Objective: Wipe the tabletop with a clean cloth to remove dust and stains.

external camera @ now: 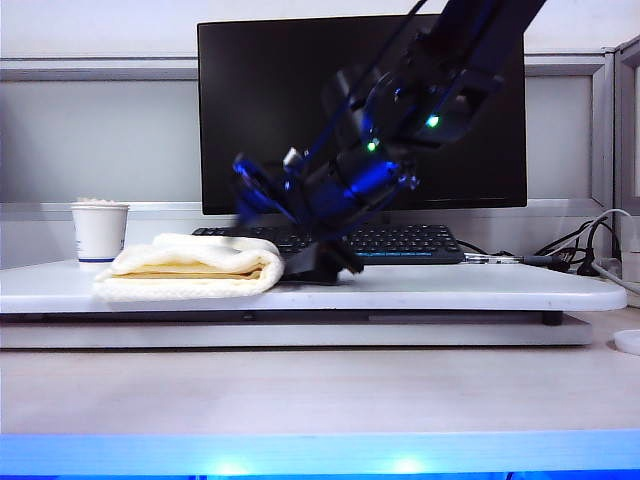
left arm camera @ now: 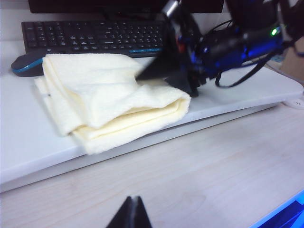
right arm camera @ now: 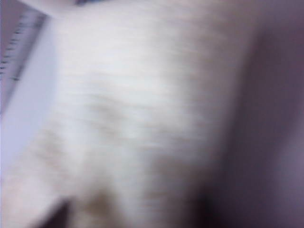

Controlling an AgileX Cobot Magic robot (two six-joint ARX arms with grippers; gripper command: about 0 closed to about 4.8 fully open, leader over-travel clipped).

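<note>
The tabletop [external camera: 480,288] lies bare to the right of the right gripper [external camera: 325,265]; on its left part the cloth [external camera: 190,268] and a paper cup [external camera: 99,232] block the way; keyboard [external camera: 400,240] and monitor [external camera: 280,120] close the back; the desk [external camera: 320,390] in front is open, the left gripper [left arm camera: 132,213] over it

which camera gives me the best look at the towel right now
The left wrist view: the cloth lies sharp and whole on the tabletop, folds visible, with the right gripper at its edge. The exterior view shows it only side-on. The right wrist view is a close blur of it.
</note>
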